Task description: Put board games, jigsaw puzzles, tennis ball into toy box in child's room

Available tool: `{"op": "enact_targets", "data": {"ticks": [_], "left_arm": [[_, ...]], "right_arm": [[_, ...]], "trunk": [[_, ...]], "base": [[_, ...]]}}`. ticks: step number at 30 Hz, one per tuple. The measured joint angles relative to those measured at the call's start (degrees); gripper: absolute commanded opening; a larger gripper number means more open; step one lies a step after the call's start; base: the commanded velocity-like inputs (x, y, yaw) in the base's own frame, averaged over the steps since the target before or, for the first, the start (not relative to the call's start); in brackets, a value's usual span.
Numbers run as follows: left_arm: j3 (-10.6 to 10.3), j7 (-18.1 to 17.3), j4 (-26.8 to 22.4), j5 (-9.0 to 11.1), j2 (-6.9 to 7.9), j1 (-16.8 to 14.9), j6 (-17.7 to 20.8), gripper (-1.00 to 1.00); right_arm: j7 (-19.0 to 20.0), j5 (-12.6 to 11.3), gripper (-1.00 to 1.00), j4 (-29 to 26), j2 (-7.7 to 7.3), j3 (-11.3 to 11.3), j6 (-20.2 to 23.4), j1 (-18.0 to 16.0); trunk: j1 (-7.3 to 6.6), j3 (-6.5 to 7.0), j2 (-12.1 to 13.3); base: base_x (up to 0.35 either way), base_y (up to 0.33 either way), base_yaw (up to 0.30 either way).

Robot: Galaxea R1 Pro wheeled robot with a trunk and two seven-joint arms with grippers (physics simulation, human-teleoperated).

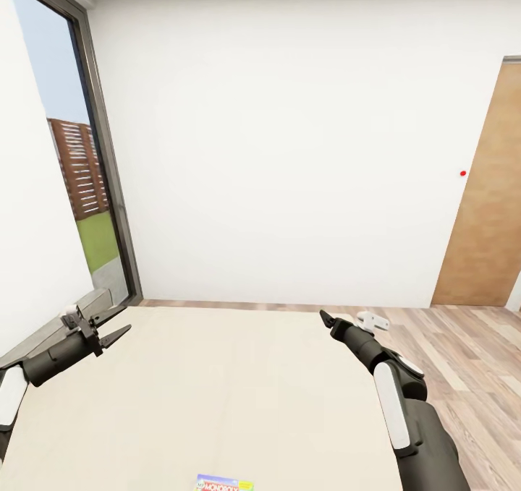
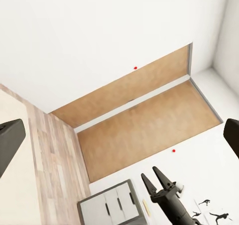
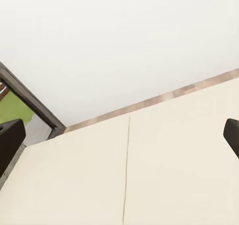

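Observation:
The bed (image 1: 217, 397), under a plain cream cover, spreads across the lower head view and shows again in the right wrist view (image 3: 164, 175). One of the board games (image 1: 225, 484), with a blue top band and red MONOPOLY letters, lies on the bed's near edge, cut off by the frame. My left gripper (image 1: 116, 326) hovers open over the bed's left side, and its wrist view (image 2: 121, 138) has the fingers spread wide. My right gripper (image 1: 327, 319) hangs open over the bed's right side, well beyond the game box; it shows again in both wrist views (image 3: 121, 138) (image 2: 151, 174).
A tall dark-framed window (image 1: 101, 151) stands at the left, a wooden door (image 1: 488, 209) at the right, and a white wall lies ahead. Wood-plank floor (image 1: 463, 353) runs right of the bed. The left wrist view holds a grey-topped cabinet (image 2: 107, 205) and black player silhouettes (image 2: 214, 216).

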Motion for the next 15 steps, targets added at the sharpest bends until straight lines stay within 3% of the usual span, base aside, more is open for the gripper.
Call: {"op": "enact_targets", "data": {"ticks": [15], "left_arm": [[-1.2, 2.3, 0.0, -0.8, -0.26, -0.1, 0.1, 1.0]], "right_arm": [[-0.3, -0.2, 1.0, -0.2, 0.07, 0.1, -0.2, 0.0]], "trunk": [[0.0, 0.0, 0.0]], "base": [[0.0, 0.0, 0.0]]}}
